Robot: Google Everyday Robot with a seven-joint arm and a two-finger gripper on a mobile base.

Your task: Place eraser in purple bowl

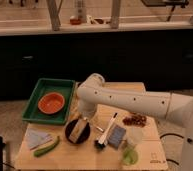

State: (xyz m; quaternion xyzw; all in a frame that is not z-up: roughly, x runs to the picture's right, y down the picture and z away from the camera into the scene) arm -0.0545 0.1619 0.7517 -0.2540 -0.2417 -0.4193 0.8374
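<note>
The purple bowl (69, 135) is a small, almost black round bowl at the front middle of the wooden table. A tan block, the eraser (78, 130), stands tilted inside it. My white arm reaches in from the right and bends down over the bowl. The gripper (85, 120) is at the eraser's upper end, just above the bowl's back rim. I cannot tell whether it still holds the eraser.
A green tray (37, 90) at the back left holds an orange bowl (51, 103). A grey-blue cloth (37, 137) and a green pepper (47, 147) lie front left. A black-and-white brush (107, 131), a blue block (117, 136), a clear greenish cup (131, 150) and reddish snacks (135, 120) lie right of the bowl.
</note>
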